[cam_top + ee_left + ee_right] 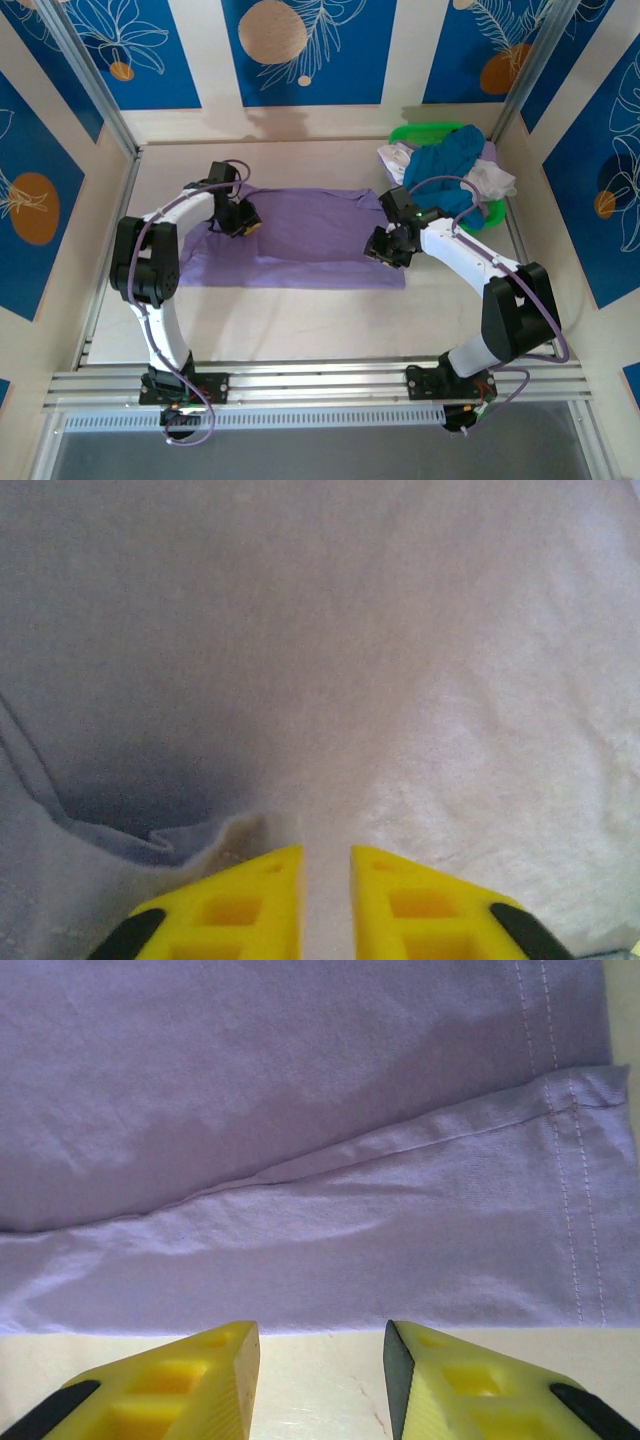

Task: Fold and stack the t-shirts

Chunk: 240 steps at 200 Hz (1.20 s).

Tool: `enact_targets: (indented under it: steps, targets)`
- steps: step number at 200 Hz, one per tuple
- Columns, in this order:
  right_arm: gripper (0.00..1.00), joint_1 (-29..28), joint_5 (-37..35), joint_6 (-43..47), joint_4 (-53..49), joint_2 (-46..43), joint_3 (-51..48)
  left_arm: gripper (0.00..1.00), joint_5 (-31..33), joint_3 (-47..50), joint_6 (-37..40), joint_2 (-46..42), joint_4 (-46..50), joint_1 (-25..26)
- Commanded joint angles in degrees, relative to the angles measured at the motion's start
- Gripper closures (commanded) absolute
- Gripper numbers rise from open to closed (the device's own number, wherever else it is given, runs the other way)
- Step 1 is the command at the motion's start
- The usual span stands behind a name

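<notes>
A lavender-purple t-shirt (300,235) lies spread flat across the middle of the table. My left gripper (241,222) rests over its left part. In the left wrist view the yellow fingertips (326,855) stand a narrow gap apart, with the pale cloth (350,630) lying under them and a folded edge (150,840) just to their left. My right gripper (386,250) is at the shirt's right end. It is open (322,1335) over bare table, with the shirt's edge (300,1290) just past the tips. A teal-blue t-shirt (452,170) and white ones (497,180) are heaped at the back right.
The green basket (430,131) stands in the back right corner under the heap of shirts. Walls close in the table on the left, back and right. A metal rail (320,385) runs along the near edge by the arm bases.
</notes>
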<state>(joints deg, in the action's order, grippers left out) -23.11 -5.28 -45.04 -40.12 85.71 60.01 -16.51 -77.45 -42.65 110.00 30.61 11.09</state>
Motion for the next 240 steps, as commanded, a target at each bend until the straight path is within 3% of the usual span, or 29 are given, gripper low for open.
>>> enact_targets:
  steps: [1,21,97,169,240]
  targets:
    - [0.6,0.0,2.15,1.24,0.04,-0.19,1.92,0.69,1.21,-3.69,5.25,-2.17,4.52,-1.51]
    - [0.6,-0.73,4.41,3.11,0.97,0.45,2.69,0.62,3.54,-7.37,9.71,-2.6,9.42,-3.22]
    - [0.6,-6.52,11.82,5.71,6.04,12.46,13.32,0.63,9.36,-16.96,23.47,4.84,19.39,-7.4]
    - [0.6,-9.22,19.55,4.17,9.43,24.62,25.28,0.66,12.08,-22.42,28.18,12.89,18.79,-7.52]
    - [0.6,-10.58,21.16,2.8,9.92,28.51,27.84,0.66,16.13,-21.72,32.1,12.23,19.49,-7.75]
